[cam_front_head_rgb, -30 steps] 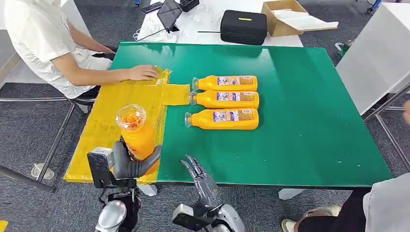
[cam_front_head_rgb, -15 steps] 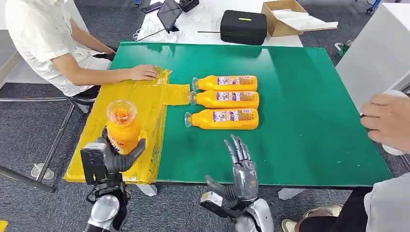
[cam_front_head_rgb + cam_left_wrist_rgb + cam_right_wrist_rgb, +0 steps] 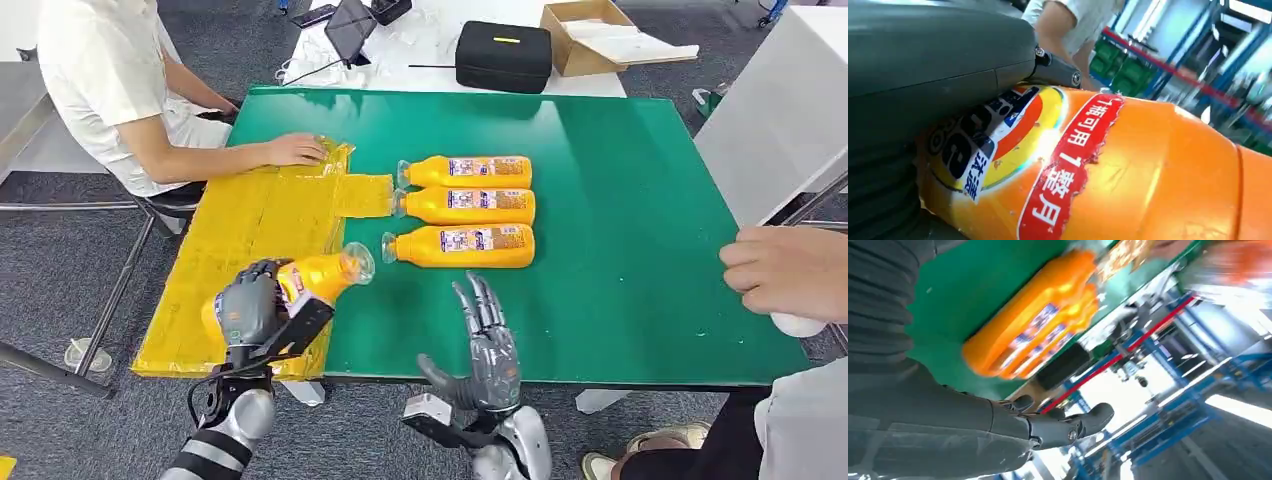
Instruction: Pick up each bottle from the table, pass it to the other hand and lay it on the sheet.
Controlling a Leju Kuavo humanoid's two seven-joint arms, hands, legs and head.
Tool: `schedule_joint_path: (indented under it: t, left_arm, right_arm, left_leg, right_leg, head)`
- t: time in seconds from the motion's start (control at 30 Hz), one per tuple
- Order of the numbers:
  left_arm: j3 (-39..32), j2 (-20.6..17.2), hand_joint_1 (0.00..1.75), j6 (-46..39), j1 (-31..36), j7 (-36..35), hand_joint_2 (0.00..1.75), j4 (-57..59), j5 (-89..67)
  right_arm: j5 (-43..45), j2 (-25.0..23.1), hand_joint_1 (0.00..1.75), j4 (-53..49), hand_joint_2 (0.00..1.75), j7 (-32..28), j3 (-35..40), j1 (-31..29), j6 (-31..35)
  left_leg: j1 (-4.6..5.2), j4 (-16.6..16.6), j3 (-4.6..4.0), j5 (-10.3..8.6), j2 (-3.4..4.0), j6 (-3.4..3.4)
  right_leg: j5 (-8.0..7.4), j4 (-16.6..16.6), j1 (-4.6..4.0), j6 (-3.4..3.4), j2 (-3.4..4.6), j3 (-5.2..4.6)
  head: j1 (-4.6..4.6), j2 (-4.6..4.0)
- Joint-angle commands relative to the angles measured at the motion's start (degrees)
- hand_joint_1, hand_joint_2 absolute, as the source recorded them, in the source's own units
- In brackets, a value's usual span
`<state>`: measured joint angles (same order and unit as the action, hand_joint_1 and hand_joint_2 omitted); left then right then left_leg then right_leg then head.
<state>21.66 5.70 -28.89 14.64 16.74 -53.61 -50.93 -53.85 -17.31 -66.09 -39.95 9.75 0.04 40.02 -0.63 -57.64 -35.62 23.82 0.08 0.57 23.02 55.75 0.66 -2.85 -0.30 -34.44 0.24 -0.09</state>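
Note:
My left hand (image 3: 248,313) grips an orange bottle (image 3: 322,275) over the near right corner of the yellow sheet (image 3: 255,225), the bottle tipped on its side with its clear cap pointing right. The left wrist view is close on that bottle's label (image 3: 1068,160). My right hand (image 3: 487,345) is raised over the table's front edge, fingers spread and holding nothing; its fingers (image 3: 1048,427) show in the right wrist view. Three more orange bottles (image 3: 465,207) lie side by side mid-table, and appear blurred as bottles (image 3: 1033,330) in the right wrist view.
A seated person rests a hand (image 3: 296,150) on the sheet's far corner. Another person's hand (image 3: 790,272) reaches in over the green table (image 3: 620,250) at the right edge. A black case (image 3: 504,55) and a cardboard box (image 3: 590,38) sit on the white table behind.
My left hand has turned the bottle from upright to lying sideways, cap to the right. The right hand moved right and a little forward over the table edge and spread. The person's hand at right moved in.

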Motion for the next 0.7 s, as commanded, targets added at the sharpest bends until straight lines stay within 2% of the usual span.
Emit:
schedule_joint_path:
  t: [0.03,0.07,0.13,0.2,0.3,0.33,0.63,0.67,0.7]
  left_arm:
    - [8.42,-3.76,1.64,6.66,10.44,-6.91,1.75,22.85,-10.16]
    - [9.31,-3.84,1.69,7.20,10.79,-7.72,1.75,23.78,-11.77]
    - [9.85,-3.83,1.62,8.54,11.12,-8.33,1.75,25.04,-12.81]
    - [9.73,-3.53,1.34,10.27,11.49,-8.33,1.75,26.05,-12.74]
    - [9.57,-3.44,0.73,12.14,11.82,-7.74,1.75,26.98,-12.41]
    - [9.60,-3.44,0.68,12.90,11.97,-7.23,1.75,27.23,-12.31]
    - [9.60,-3.44,0.68,12.90,11.97,-7.23,1.75,27.23,-12.31]
    - [9.45,-3.46,0.42,14.04,12.16,-6.65,1.75,27.51,-11.93]
    - [9.41,-3.63,0.31,15.19,12.43,-5.81,1.75,27.77,-11.61]
  right_arm:
    - [2.61,1.67,0.00,8.43,1.75,-0.05,6.44,-3.33,-0.02]
    - [3.06,1.75,0.00,8.71,1.75,-0.05,6.80,-3.51,-0.02]
    - [3.75,1.85,0.00,9.07,1.75,-0.05,7.30,-3.74,-0.02]
    - [5.09,1.97,0.00,9.65,1.75,-0.05,7.98,-4.12,-0.02]
    - [6.60,2.27,0.00,10.66,1.75,-0.05,9.22,-4.67,-0.02]
    - [7.04,2.42,0.00,10.84,1.75,-0.05,9.54,-4.77,-0.02]
    - [7.04,2.42,0.00,10.84,1.75,-0.05,9.54,-4.77,-0.02]
    - [6.98,2.51,0.00,10.96,1.75,-0.05,9.70,-4.85,-0.02]
    - [7.11,2.49,0.00,11.25,1.75,-0.05,9.80,-5.00,-0.02]
  left_leg:
    - [-0.06,0.07,0.29,0.06,-0.01,-0.02]
    - [-0.04,0.07,0.24,0.05,0.01,-0.01]
    - [-0.04,0.05,0.25,0.06,0.04,-0.01]
    - [-0.04,0.05,0.32,0.08,0.04,-0.01]
    - [-0.03,0.05,0.23,0.03,0.06,-0.01]
    - [-0.04,0.05,0.21,0.02,0.08,-0.02]
    - [-0.01,0.09,0.48,-0.12,0.05,-0.06]
    - [-0.04,0.09,0.51,-0.12,0.15,-0.05]
    - [-0.01,0.10,0.51,-0.15,0.09,-0.08]
  right_leg:
    - [0.05,-0.08,-0.07,0.12,0.01,0.31]
    - [0.04,-0.07,-0.05,0.09,0.02,0.25]
    - [0.04,-0.06,-0.05,0.09,0.06,0.26]
    - [0.07,-0.05,-0.05,0.11,0.06,0.32]
    - [0.00,-0.05,-0.04,0.09,0.08,0.24]
    - [-0.01,-0.06,-0.05,0.08,0.10,0.22]
    - [-0.12,-0.05,-0.02,0.19,0.09,0.50]
    - [-0.17,-0.06,-0.06,0.27,0.20,0.50]
    - [-0.15,-0.05,-0.02,0.22,0.13,0.51]
  head:
    - [0.00,0.00]
    - [0.00,0.00]
    - [0.00,0.00]
    - [0.00,0.00]
    - [0.00,0.00]
    - [0.02,0.00]
    - [0.00,0.00]
    - [0.00,0.00]
    - [0.02,0.00]
